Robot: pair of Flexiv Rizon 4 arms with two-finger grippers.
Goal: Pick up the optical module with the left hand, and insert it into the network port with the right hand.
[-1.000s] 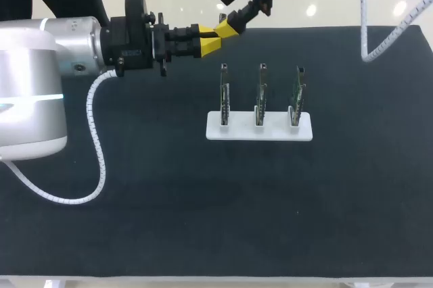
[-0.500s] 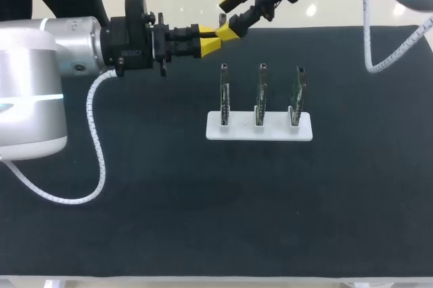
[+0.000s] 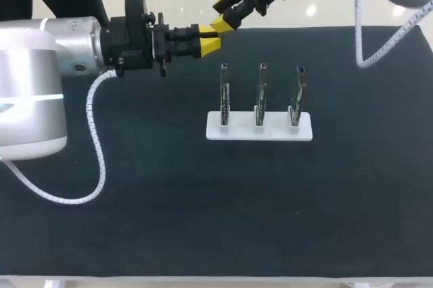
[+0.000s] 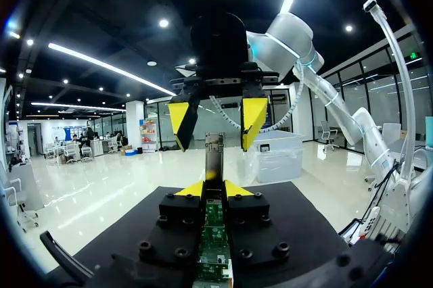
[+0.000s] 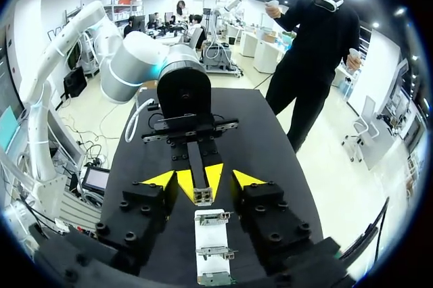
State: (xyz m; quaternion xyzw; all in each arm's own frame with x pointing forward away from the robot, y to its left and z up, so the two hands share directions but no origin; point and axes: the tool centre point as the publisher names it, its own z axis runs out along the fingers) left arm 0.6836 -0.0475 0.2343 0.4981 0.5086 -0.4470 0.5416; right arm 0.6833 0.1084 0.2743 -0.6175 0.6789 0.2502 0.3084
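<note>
handover step: left fingers (image 3: pixel 209 42) pinch the module (image 4: pixel 214 156); right fingers (image 3: pixel 221 24), spread, straddle its free end. next, they should close there before left releases.

The table (image 3: pixel 135 220) is covered in a matt black, cloth-like surface. The rack (image 3: pixel 259 128) is made of smooth white plastic. The optical module (image 4: pixel 214 156) is cased in dull grey metal. The left gripper (image 3: pixel 211 44) is finished in matt black, with tips of smooth yellow plastic. The left arm (image 3: pixel 27 92) is clad in a glossy white shell.
</note>
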